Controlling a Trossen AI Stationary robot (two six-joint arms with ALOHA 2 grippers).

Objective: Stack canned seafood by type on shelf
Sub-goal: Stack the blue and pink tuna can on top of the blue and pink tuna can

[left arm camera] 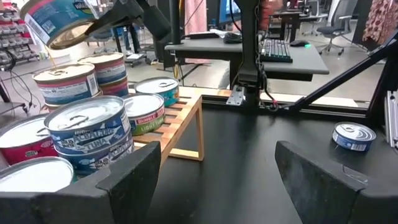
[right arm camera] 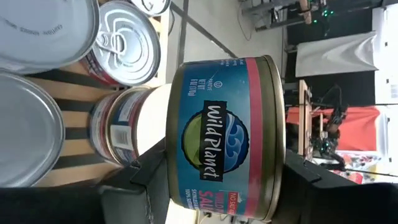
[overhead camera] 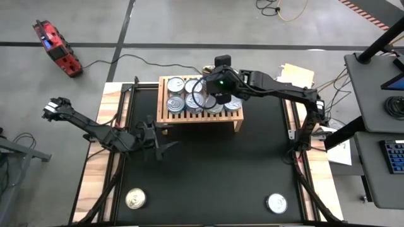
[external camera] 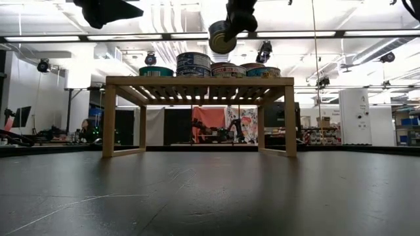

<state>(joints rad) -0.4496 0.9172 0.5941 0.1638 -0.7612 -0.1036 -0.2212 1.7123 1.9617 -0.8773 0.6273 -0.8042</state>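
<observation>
The light-wood shelf [overhead camera: 201, 116] stands at the table's far middle. Several cans of seafood [overhead camera: 189, 101] rest on its slatted top, some two high [left arm camera: 90, 134]. Above them my right gripper [overhead camera: 218, 88] is shut on a blue-and-red labelled can [right arm camera: 227, 137], which also shows in the low view [external camera: 223, 36]. My left gripper [left arm camera: 217, 180] is open and holds nothing. It hovers in front of the shelf's left end [overhead camera: 163, 144]. Two more cans lie on the table near its front edge, one left [overhead camera: 134, 199] and one right [overhead camera: 276, 203]. My right gripper pinches the blue-and-red can between its two fingers [right arm camera: 149, 174], one on each flat end [right arm camera: 277, 155]. The label side faces the wrist. The fingers slant down from the table's right and near side. The can hangs tilted, clear above the cans on the shelf.
The black mat [overhead camera: 208, 170] in front of the shelf is bare apart from the two loose cans. Metal frame rails [overhead camera: 117, 126] run along both table sides. Desks with a keyboard [overhead camera: 394, 157] stand off the right edge.
</observation>
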